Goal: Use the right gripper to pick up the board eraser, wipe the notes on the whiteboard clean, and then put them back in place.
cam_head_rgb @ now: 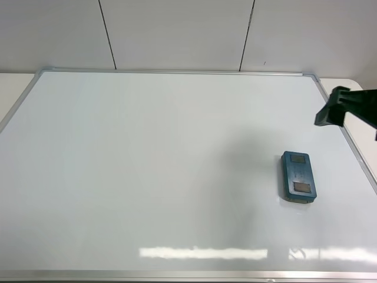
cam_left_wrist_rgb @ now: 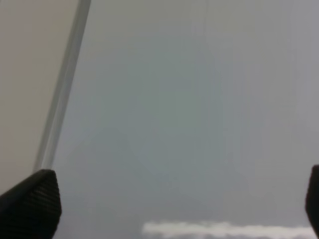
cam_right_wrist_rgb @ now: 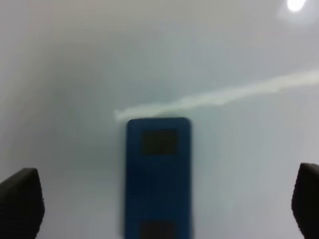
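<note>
The teal-blue board eraser point(cam_head_rgb: 297, 177) lies flat on the whiteboard point(cam_head_rgb: 147, 165) near its right side, two grey patches up. My right gripper point(cam_head_rgb: 336, 109) hangs over the board's right edge, beyond the eraser and apart from it. In the right wrist view the gripper point(cam_right_wrist_rgb: 162, 204) is open and empty, and the eraser point(cam_right_wrist_rgb: 158, 174) lies on the board below, centred between the two fingertips point(cam_right_wrist_rgb: 20, 204). No red notes show anywhere on the board. My left gripper point(cam_left_wrist_rgb: 172, 204) is open and empty over bare board; it is out of the exterior view.
The board's silver frame point(cam_head_rgb: 177, 72) runs along the back, and its edge point(cam_left_wrist_rgb: 65, 89) shows in the left wrist view. A white panelled wall point(cam_head_rgb: 177, 29) stands behind. Light reflections point(cam_head_rgb: 203, 253) streak the board's front.
</note>
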{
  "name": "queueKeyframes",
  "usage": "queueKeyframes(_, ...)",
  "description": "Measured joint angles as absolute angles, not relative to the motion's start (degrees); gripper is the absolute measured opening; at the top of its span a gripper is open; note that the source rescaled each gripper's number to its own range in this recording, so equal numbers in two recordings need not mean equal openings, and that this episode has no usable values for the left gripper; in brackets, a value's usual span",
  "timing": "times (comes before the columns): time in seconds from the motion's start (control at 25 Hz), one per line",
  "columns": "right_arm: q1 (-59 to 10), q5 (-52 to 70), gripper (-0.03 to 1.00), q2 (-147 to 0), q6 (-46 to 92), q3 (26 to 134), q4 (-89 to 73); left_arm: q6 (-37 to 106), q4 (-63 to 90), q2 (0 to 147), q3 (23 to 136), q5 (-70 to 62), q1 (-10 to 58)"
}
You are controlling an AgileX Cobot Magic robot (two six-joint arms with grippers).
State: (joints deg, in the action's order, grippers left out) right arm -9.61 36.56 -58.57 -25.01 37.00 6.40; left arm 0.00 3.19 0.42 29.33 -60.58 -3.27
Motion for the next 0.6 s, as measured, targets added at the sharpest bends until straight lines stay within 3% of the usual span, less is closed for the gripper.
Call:
queueKeyframes(0.28, 1.3, 48.6, 1.00, -46.2, -20.6, 40.5, 10.8, 0.0, 3.2, 0.4, 29.3, -60.6, -3.3)
queueKeyframes(0.6, 2.3, 52.9, 1.00, -31.1, -16.2, 41.6, 11.3, 0.0, 3.2, 0.4, 29.3, -60.6, -3.3)
